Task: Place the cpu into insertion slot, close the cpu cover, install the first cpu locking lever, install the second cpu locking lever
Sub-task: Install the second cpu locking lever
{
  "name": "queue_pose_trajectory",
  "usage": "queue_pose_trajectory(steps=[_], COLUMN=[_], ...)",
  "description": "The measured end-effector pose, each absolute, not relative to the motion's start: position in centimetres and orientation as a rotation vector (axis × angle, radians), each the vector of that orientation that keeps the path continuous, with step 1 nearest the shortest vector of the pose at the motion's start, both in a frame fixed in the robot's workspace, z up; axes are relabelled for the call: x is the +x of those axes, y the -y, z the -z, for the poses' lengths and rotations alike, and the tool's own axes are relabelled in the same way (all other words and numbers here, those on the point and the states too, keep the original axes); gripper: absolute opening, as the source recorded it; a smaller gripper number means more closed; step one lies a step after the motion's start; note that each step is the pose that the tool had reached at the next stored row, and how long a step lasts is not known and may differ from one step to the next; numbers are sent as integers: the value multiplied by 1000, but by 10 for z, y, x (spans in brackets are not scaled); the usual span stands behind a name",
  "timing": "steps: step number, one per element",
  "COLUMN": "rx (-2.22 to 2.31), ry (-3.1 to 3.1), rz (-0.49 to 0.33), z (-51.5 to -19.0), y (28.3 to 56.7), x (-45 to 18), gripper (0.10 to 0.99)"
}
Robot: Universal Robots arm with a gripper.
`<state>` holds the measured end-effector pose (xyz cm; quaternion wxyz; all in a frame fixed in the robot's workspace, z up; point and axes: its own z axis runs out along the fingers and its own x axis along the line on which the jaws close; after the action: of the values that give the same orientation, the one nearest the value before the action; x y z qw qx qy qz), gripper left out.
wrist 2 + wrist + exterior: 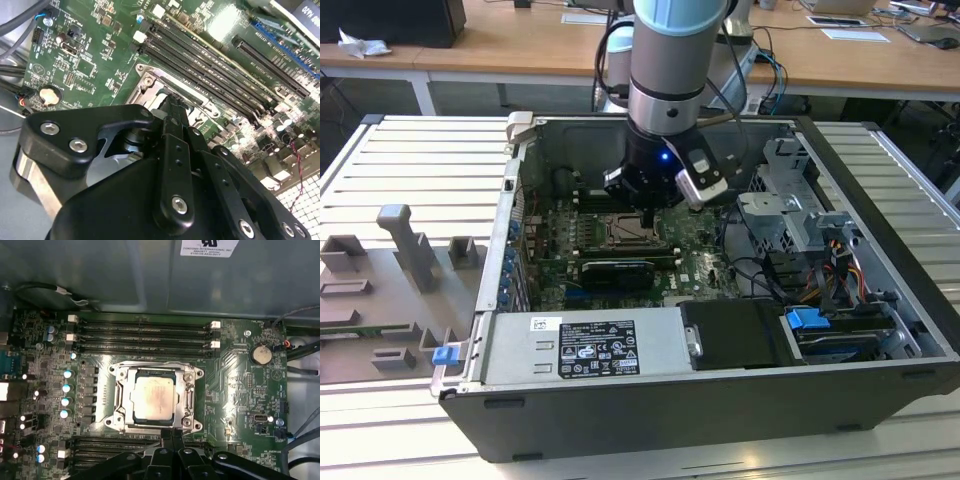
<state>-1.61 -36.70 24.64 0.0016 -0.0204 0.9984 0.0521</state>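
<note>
Slatted metal makes up the bench (410, 160) on which an open computer case (880, 250) lies on its side, with wooden desks seen behind it. Inside the case, the green motherboard (235, 375) is exposed, and the cpu (152, 397) is seen already seated in the insertion slot (120, 400), its pale metal top showing through the window of the cpu cover (187, 385), which appears to be lowered flat over it. Long black memory slots (142, 332) run beside the socket.

The chip is judged light, stiff and fragile, best handled by its edges only; the cover is thin sheet metal, stiff but easily bent, and the locking levers would be springy wire rods taken at their free ends. The levers themselves cannot be made out clearly.

The arm (670, 60) is held nearly vertical over the case, wrist pointing straight down into it. The gripper (172, 435) hangs low, just at the edge of the socket frame in both wrist views. The jaws are pressed together, with nothing held between them, as far as can be judged.
</note>
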Motion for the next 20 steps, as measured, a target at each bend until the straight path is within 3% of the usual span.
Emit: queue_pose_trajectory(steps=[14, 20], rx=[-76, -94], ry=[-3133, -3130], rz=[-167, -211], z=[-243, -232], y=[379, 381], x=[-44, -52], gripper=[106, 106])
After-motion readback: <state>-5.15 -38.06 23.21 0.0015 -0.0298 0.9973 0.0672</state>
